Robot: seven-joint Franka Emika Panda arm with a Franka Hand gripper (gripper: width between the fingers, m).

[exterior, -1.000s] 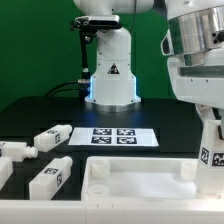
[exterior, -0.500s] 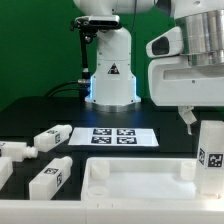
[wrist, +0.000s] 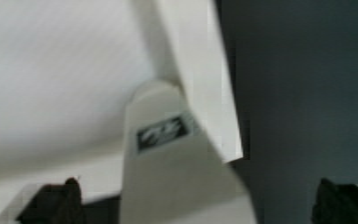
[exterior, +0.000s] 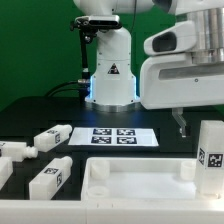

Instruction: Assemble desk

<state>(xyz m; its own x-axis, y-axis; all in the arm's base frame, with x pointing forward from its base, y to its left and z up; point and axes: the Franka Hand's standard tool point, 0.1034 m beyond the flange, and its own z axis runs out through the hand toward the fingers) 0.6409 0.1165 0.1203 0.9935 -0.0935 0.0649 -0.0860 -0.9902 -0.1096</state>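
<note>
The desk's white rimmed tabletop lies at the front of the exterior view. One white square leg with a tag stands upright on its corner at the exterior view's right. My gripper hangs just above that leg, open, with one dark finger showing beside the leg's top and apart from it. In the wrist view the leg runs between the two dark fingertips, touching neither, with my gripper wide around it and the tabletop beneath.
Four more loose white legs lie on the black table at the exterior view's left. The marker board lies behind the tabletop. The arm's white base stands at the back, against a green backdrop.
My gripper has opened and let go of the upright leg, and the hand sits above it. The leg has stayed standing on the tabletop corner.
</note>
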